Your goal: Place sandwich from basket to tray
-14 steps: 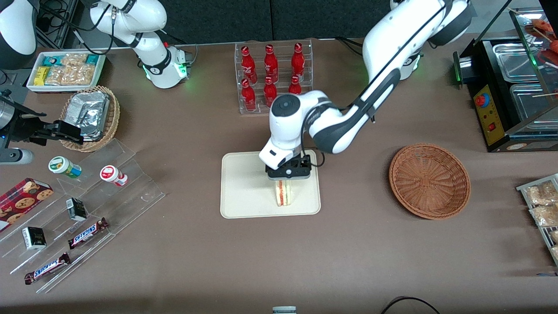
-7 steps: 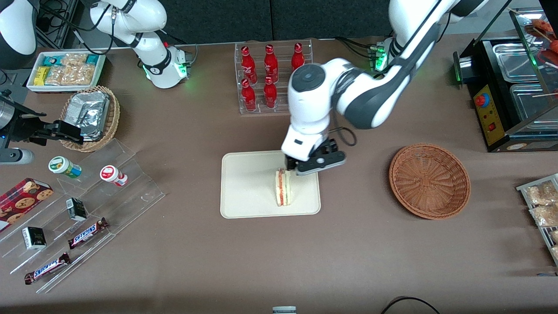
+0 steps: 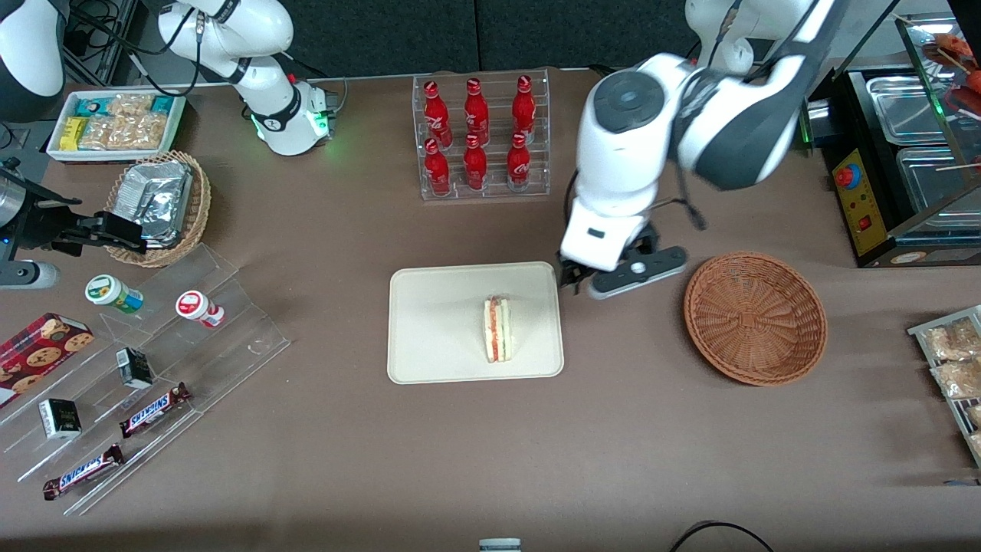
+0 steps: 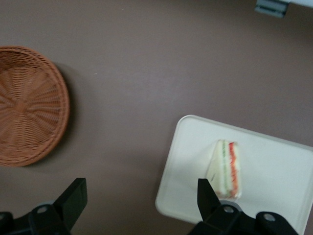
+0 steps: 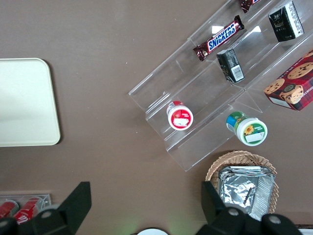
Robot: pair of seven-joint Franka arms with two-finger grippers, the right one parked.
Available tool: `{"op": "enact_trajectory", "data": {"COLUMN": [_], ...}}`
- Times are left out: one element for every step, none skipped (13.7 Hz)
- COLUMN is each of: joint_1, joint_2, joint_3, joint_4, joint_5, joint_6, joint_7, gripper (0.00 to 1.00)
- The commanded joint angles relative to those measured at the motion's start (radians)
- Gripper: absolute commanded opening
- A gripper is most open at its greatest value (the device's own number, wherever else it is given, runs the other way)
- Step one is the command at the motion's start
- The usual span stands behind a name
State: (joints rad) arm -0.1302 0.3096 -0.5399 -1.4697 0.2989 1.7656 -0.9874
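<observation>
The sandwich (image 3: 497,330) stands on edge on the cream tray (image 3: 437,330), its red and green filling showing; the wrist view shows the sandwich (image 4: 226,168) on the tray (image 4: 274,181) too. The reddish-brown basket (image 3: 755,317) is empty and sits toward the working arm's end; it appears in the wrist view as well (image 4: 27,105). My left gripper (image 3: 590,285) hangs above the table between tray and basket, raised, open with nothing between its fingers (image 4: 73,198).
A clear rack of red bottles (image 3: 479,138) stands farther from the camera than the tray. A black food warmer (image 3: 897,153) and packets (image 3: 954,360) sit at the working arm's end. Tiered acrylic shelves with snacks (image 3: 146,383) and a tan foil basket (image 3: 161,205) lie toward the parked arm.
The gripper let go of the sandwich, rose and swung off the tray toward the basket. The sandwich stays standing on the tray.
</observation>
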Motion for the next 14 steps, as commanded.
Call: {"op": "enact_trajectory", "data": {"joint_1": [0.015, 0.014, 0.014, 0.011, 0.009, 0.009, 0.003, 0.001, 0.003, 0.004, 0.013, 0.02, 0.039, 0.055], "joint_2": [-0.076, -0.101, -0.136, -0.168, -0.209, -0.237, -0.262, -0.298, -0.325, -0.34, -0.351, -0.356, -0.357, -0.357], "joint_3": [0.075, 0.127, 0.177, 0.242, 0.303, 0.357, 0.417, 0.455, 0.475, 0.498, 0.506, 0.509, 0.512, 0.512], "joint_4": [0.041, 0.052, 0.054, 0.055, 0.054, 0.054, 0.054, 0.049, 0.045, 0.045, 0.045, 0.045, 0.045, 0.046], "joint_5": [-0.093, -0.13, -0.167, -0.211, -0.233, -0.251, -0.271, -0.273, -0.271, -0.271, -0.271, -0.268, -0.271, -0.273], "joint_6": [-0.124, -0.17, -0.204, -0.233, -0.283, -0.334, -0.375, -0.412, -0.443, -0.469, -0.48, -0.483, -0.483, -0.482], "joint_7": [0.18, 0.255, 0.333, 0.424, 0.514, 0.629, 0.726, 0.786, 0.827, 0.863, 0.886, 0.894, 0.894, 0.894], "gripper": [0.99, 0.99, 0.99, 0.99, 0.99, 0.99, 0.99, 0.99, 0.99, 0.99, 0.99, 0.99, 0.99, 0.99]}}
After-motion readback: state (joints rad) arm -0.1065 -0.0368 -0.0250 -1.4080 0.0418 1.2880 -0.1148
